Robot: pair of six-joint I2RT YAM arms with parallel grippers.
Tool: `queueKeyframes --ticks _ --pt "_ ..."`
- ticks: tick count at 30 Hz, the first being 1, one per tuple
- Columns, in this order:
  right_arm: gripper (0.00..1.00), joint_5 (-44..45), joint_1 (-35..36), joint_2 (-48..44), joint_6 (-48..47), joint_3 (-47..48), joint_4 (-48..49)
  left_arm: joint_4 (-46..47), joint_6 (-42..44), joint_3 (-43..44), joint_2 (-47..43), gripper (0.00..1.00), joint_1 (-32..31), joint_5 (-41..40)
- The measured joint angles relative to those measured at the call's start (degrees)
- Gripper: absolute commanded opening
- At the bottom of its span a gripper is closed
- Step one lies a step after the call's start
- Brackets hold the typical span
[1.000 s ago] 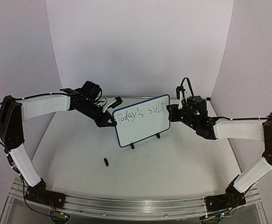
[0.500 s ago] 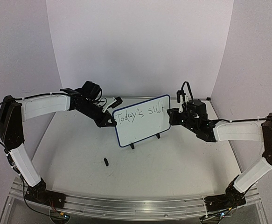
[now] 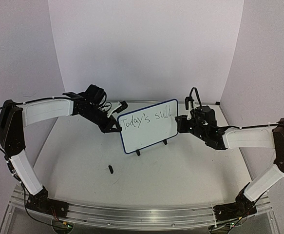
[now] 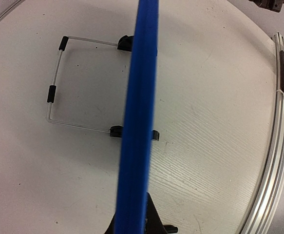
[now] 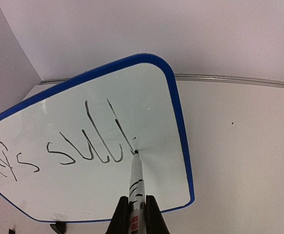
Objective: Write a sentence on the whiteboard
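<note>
**Whiteboard: sentence part-written**

Left gripper (image 4: 132,226): clenched on the whiteboard (image 3: 149,127), whose blue edge runs out from between its fingers; the board stands on the table (image 3: 180,165). Right gripper (image 5: 136,208): grasping a marker (image 5: 136,178), tip ahead of the fingers, touching the board. In the last second the right wrist dipped, completing a downstroke. The sentence (image 3: 146,118) reads roughly "Today's sull", so it is probably unfinished.

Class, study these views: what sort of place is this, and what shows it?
Probably a robotics lab test booth: a pale backdrop curving around a white table, with a left arm and a right arm bolted to an aluminium rail at its near edge.
</note>
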Motion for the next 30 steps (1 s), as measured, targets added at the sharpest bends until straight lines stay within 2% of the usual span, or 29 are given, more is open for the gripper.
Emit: queueKeyframes --ticks 25,30 --pt "0.0 2.22 0.0 0.14 -1.08 1.79 -0.11 0.0 -0.04 0.0 0.0 0.0 0.0 0.03" --pt "0.0 1.29 0.0 -4.33 -0.14 0.18 -2.92 0.02 -0.02 0.0 0.0 0.0 0.0 -0.03"
